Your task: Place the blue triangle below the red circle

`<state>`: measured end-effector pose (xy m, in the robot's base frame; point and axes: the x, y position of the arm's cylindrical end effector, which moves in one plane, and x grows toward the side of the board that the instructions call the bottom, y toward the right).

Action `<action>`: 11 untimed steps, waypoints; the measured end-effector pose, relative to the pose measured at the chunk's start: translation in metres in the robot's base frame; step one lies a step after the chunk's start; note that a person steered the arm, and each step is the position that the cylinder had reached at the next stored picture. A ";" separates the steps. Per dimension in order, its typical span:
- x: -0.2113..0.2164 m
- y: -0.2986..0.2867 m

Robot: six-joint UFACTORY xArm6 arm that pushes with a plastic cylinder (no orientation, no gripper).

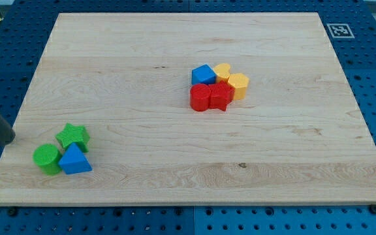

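The blue triangle [75,160] lies near the board's bottom left corner, touching a green circle [46,158] on its left and a green star [73,136] above it. The red circle [200,96] sits near the board's middle, touching a red star [220,96] on its right. My tip [9,139] is at the board's left edge, left of and slightly above the green pieces, apart from them.
A blue cube [203,74], a yellow heart [222,70] and a yellow hexagon [238,85] crowd the red pieces from above and the right. The wooden board [188,176] lies on a blue pegboard. A marker tag [339,30] sits at the top right.
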<state>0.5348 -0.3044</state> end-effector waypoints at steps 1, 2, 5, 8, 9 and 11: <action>0.052 0.000; 0.071 0.000; 0.028 0.047; 0.028 0.104; 0.040 0.087; 0.049 0.098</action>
<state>0.5842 -0.2061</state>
